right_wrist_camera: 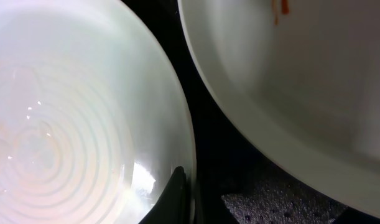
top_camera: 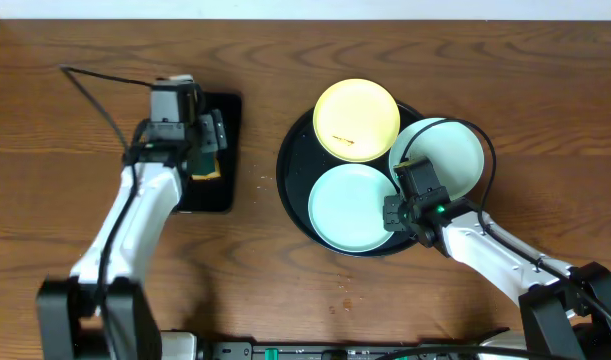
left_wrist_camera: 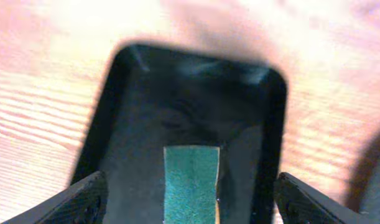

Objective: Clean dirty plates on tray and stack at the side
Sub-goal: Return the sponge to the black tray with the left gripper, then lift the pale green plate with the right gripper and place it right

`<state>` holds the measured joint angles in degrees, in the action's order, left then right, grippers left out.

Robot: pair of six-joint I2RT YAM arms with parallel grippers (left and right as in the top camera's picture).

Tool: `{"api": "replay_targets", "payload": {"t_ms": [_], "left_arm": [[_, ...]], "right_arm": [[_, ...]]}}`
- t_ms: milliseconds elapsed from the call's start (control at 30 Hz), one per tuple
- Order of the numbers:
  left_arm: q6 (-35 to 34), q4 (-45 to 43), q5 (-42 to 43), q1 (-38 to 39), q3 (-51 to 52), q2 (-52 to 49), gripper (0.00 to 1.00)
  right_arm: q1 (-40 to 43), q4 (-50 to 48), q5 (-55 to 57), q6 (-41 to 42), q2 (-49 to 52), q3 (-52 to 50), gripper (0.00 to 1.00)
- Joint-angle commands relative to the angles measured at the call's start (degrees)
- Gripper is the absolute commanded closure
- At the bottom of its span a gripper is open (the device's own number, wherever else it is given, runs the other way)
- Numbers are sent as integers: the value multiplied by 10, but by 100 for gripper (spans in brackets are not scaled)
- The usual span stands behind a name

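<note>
The round black tray [top_camera: 289, 176] holds three plates: a pale yellow plate [top_camera: 357, 118] with a brown smear at the back, a mint plate [top_camera: 351, 207] at the front, and a mint-white plate [top_camera: 440, 152] on the right. My right gripper [top_camera: 403, 207] is at the front mint plate's right rim. In the right wrist view its fingers [right_wrist_camera: 208, 199] are apart and straddle that plate's rim [right_wrist_camera: 84, 124]. A second pale plate [right_wrist_camera: 301, 81] with orange-brown smears lies beside it. My left gripper [top_camera: 207, 148] is open, well above a green sponge [left_wrist_camera: 191, 180].
The sponge lies in a small rectangular black tray [top_camera: 221, 190] [left_wrist_camera: 134, 112] on the left of the wooden table. My left arm's black cable [top_camera: 95, 92] loops above the table at the left. The round tray's black floor [right_wrist_camera: 214, 137] shows between the plates.
</note>
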<state>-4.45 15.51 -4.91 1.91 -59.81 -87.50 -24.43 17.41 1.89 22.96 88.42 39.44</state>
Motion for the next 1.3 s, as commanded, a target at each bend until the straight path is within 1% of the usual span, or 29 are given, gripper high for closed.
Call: {"api": "replay_targets", "payload": {"t_ms": [0, 100, 167, 333, 500, 633, 700, 867, 1133, 1267], "left_arm": [[1, 20, -7, -2, -7, 35, 14], [1, 25, -7, -2, -7, 45, 14], [1, 25, -7, -2, -7, 44, 14], [1, 24, -7, -2, -7, 43, 14], [1, 24, -7, -2, -7, 43, 14], [1, 24, -7, -2, -7, 43, 13], [1, 24, -7, -2, -7, 43, 13], [1, 24, -7, -2, -7, 43, 13], [1, 24, -7, -2, -7, 43, 13], [1, 24, -7, -2, -7, 43, 13]], "right_arm": [[-5, 24, 7, -29, -14, 24, 99], [-5, 52, 19, -51, -43, 54, 99], [-5, 65, 32, -51, -63, 69, 99], [-5, 69, 72, -71, -108, 87, 99], [-5, 73, 145, -139, -147, 94, 99], [-12, 65, 248, -141, -162, 94, 99], [-20, 58, 282, -159, -162, 94, 99], [-72, 52, 359, -194, -162, 94, 99], [-200, 21, 577, -254, -162, 94, 99], [-234, -2, 626, -285, -162, 94, 99]]}}
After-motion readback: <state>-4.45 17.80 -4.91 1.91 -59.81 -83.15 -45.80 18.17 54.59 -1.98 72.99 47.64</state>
